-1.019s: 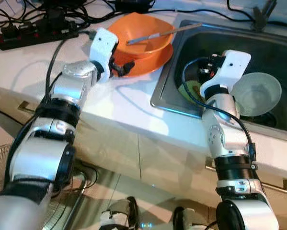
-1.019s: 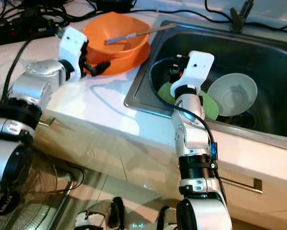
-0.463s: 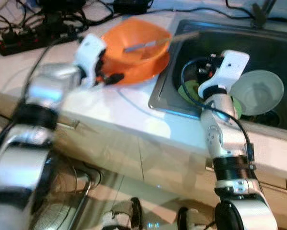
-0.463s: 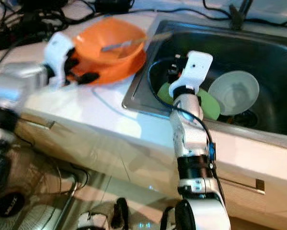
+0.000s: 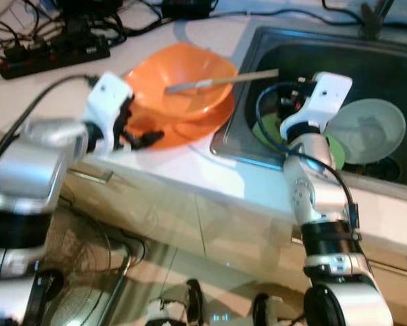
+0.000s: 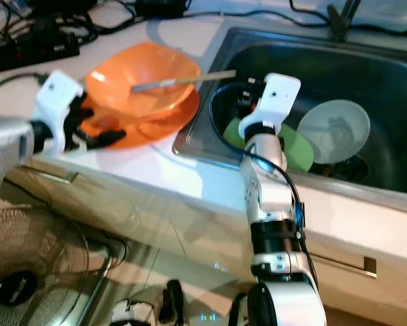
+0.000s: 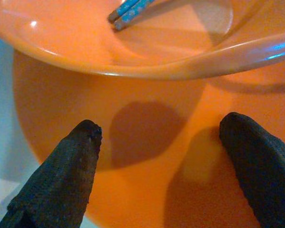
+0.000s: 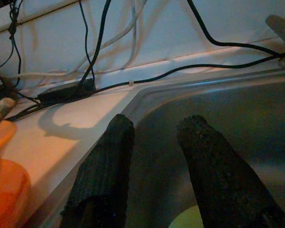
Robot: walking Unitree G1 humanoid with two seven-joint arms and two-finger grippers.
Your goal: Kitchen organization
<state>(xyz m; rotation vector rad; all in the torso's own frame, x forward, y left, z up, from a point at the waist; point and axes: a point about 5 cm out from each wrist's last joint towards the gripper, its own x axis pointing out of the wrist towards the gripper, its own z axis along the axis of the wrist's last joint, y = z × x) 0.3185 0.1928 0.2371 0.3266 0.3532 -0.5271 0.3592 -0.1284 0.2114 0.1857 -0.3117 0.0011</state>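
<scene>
An orange bowl (image 5: 183,75) with chopsticks (image 5: 220,80) across it sits on an orange plate (image 5: 189,125) on the white counter, left of the sink (image 5: 240,146). My left gripper (image 5: 138,129) is at the plate's near-left rim. In the left wrist view it stands open (image 7: 160,127), its fingers (image 7: 71,171) spread over the plate (image 7: 147,190) just below the bowl (image 7: 132,42). My right gripper (image 5: 288,102) hovers inside the sink's left side, slightly open (image 8: 157,123) with nothing between its fingers. A green plate (image 5: 333,148) and a pale bowl (image 5: 369,129) lie in the sink.
A black power strip (image 5: 54,51) and tangled cables run along the back of the counter. The faucet base (image 5: 369,17) stands behind the sink. A floor fan (image 6: 20,272) sits low at the left, below the counter's front edge.
My left gripper drew back leftward and nearer, and the orange plate and bowl slid with it toward the counter's front edge. The right arm stayed put.
</scene>
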